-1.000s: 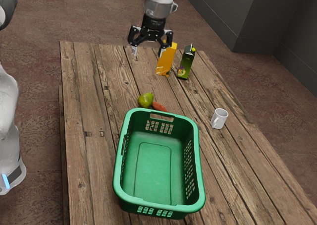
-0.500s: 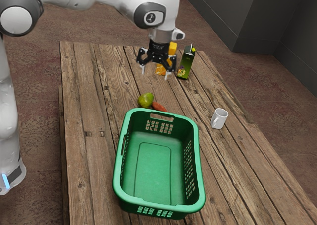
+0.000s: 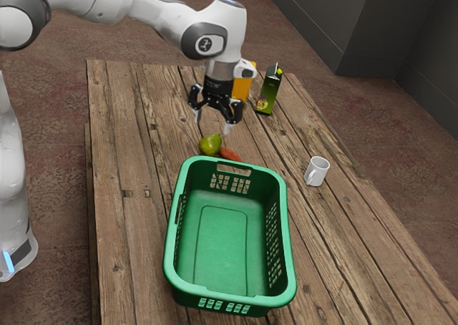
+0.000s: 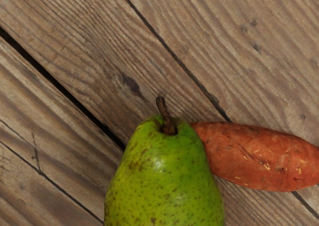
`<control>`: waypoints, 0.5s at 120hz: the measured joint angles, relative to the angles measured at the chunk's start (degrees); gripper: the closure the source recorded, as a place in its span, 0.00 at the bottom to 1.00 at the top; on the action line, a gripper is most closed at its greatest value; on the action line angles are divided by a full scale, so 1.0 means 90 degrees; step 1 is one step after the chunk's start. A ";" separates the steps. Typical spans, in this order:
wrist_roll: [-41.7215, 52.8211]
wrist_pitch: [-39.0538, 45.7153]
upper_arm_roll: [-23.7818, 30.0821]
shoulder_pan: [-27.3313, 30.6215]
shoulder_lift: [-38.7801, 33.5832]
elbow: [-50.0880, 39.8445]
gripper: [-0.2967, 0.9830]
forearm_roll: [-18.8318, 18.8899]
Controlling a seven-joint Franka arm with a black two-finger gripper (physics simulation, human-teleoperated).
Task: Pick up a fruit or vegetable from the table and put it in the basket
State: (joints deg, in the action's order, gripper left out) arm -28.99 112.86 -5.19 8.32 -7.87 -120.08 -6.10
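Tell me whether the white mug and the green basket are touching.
Apart. The exterior view shows it: a strip of the wooden table lies bare between the white mug and the near side of the green basket's rim.

The pincer [image 3: 212, 124] has come nearer the pear [image 3: 210, 145].

A partly hidden orange carton [image 3: 242, 90] stands upright just beside a dark green carton [image 3: 269, 94], topped by a yellow-green cap, at the far end of a weathered plank counter [image 3: 125, 246]. A white mug [image 3: 318, 172] sits upright, well apart from the pair, its handle toward the exterior view's left. Beyond, a mottled reddish-brown floor [image 3: 386, 117] meets a dark grey wall [image 3: 322, 24] at the exterior view's upper right.
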 joint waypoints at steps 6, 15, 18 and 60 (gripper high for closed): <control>0.0106 0.0056 0.0000 0.0003 -0.0020 -0.0030 0.23 -0.0047; 0.0244 0.0120 0.0008 -0.0002 -0.0109 -0.0139 0.23 -0.0092; 0.0287 0.0136 0.0016 -0.0006 -0.0124 -0.0160 0.23 -0.0102; 0.0755 0.0247 0.0016 0.0006 0.0270 -0.0185 0.23 -0.0315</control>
State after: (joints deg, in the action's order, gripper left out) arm -22.19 115.09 -5.05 8.37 -5.45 -121.75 -8.93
